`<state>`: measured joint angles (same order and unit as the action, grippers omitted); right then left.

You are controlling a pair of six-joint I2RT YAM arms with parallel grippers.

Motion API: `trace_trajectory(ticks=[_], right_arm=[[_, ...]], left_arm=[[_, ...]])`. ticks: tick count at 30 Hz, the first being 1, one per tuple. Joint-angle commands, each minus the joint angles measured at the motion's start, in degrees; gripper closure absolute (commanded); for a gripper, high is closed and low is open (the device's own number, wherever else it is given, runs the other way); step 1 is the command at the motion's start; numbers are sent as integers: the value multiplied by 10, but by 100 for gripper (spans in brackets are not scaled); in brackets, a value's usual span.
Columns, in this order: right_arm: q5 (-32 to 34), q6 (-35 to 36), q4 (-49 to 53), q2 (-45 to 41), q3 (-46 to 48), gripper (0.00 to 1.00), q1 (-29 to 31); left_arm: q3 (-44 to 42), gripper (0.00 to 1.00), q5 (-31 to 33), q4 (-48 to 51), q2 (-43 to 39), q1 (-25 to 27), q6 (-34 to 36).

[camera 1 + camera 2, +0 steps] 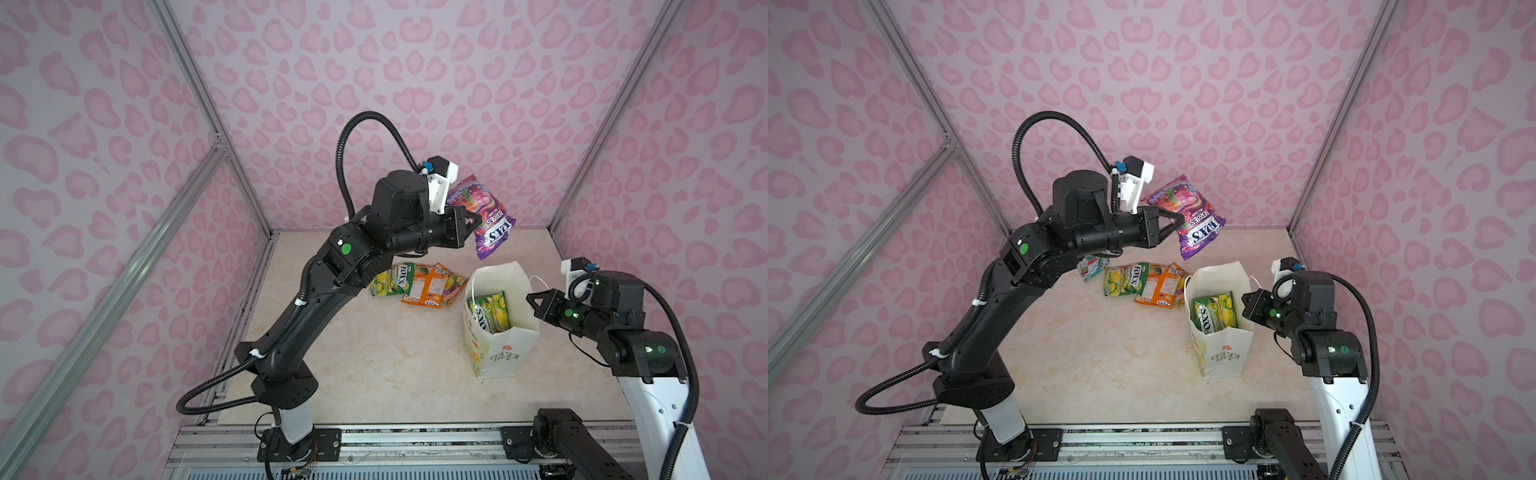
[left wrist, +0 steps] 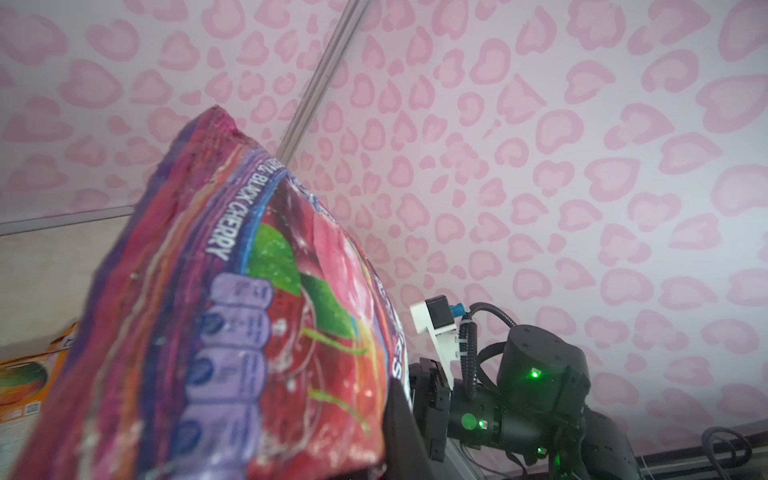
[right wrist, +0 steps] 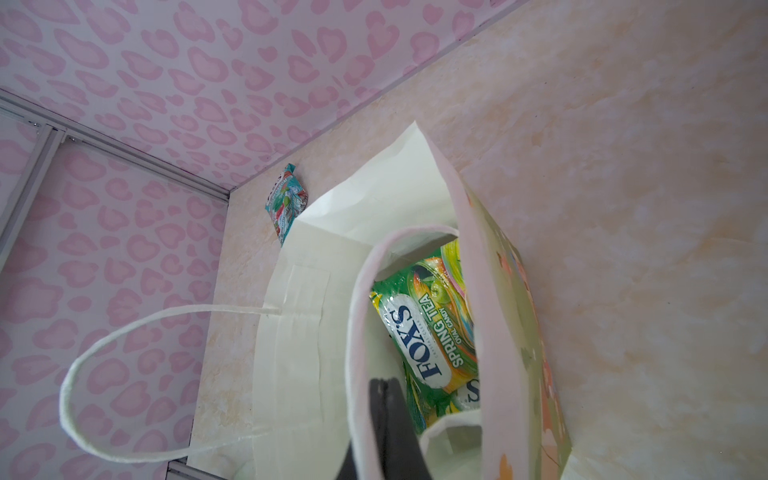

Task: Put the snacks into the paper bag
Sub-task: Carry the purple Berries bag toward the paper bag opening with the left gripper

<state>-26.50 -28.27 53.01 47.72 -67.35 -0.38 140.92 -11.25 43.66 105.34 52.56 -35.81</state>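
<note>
Both top views: the left hand [image 1: 478, 219] pinches the purple pouch [image 1: 494, 232] above the paper bag [image 1: 513, 345]. A green pouch [image 1: 1214, 311] is inside. A yellow-green pouch [image 1: 1125, 280] and an orange pouch [image 1: 1160, 286] lie on the tabletop [image 1: 1100, 365].
Right wrist view: the right hand [image 3: 388, 399], pressed together, apparently nips the bag's rim. A teal pouch [image 3: 286, 199] waits beyond.

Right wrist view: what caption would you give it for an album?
Shut right pincer at the paper bag's rim, green pouch inside, teal pouch beyond.
</note>
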Motion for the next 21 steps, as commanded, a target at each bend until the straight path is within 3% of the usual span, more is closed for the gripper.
trace_trajectory(ticks=[1,14,21], right_arm=[[8,5,0,0,-6,100,0],[12,6,4,-3,-5,100,-2],[19,15,14,-4,-11,100,-4]], left_arm=[[14,97,-26,-4,28,9,-10],[4,97,-5,102,103,50,13],[-32,97,20,150,104,79,42]])
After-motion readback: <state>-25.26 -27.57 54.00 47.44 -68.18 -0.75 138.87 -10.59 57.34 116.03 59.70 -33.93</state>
